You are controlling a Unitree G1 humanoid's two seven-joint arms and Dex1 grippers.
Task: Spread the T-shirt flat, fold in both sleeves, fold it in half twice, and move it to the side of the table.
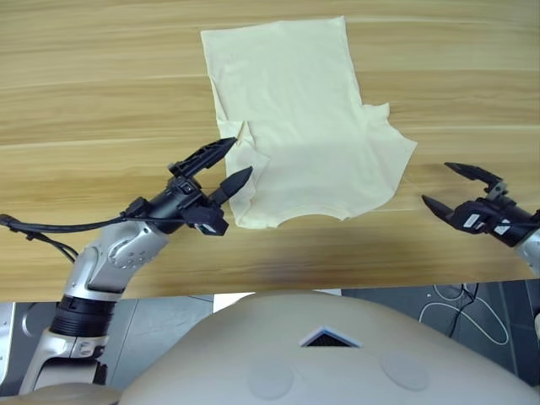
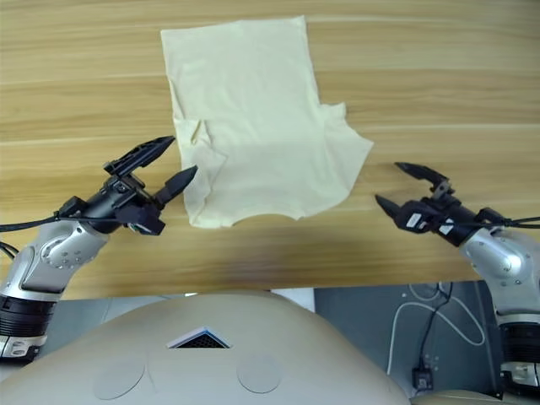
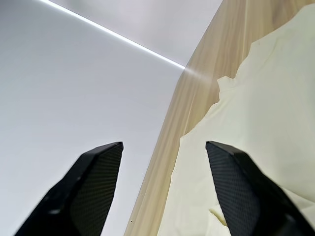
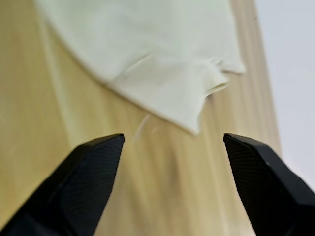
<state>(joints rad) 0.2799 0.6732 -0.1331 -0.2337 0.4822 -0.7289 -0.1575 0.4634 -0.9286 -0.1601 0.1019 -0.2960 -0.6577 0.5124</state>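
Note:
A pale yellow T-shirt (image 1: 295, 118) lies on the wooden table (image 1: 93, 93), collar toward me. Its left sleeve (image 1: 250, 156) is folded in over the body; the right sleeve (image 1: 390, 156) still sticks out flat. My left gripper (image 1: 233, 160) hovers open right at the folded left sleeve's edge, nothing between its fingers; the left wrist view shows the cloth (image 3: 256, 123) just past them. My right gripper (image 1: 445, 186) stands open a short way right of the right sleeve, empty, and the right wrist view shows that sleeve's tip (image 4: 192, 108) ahead of it.
Bare wood stretches left and right of the shirt and along the near table edge (image 1: 337, 283). Cables (image 1: 447, 308) lie on the floor below the table at the right.

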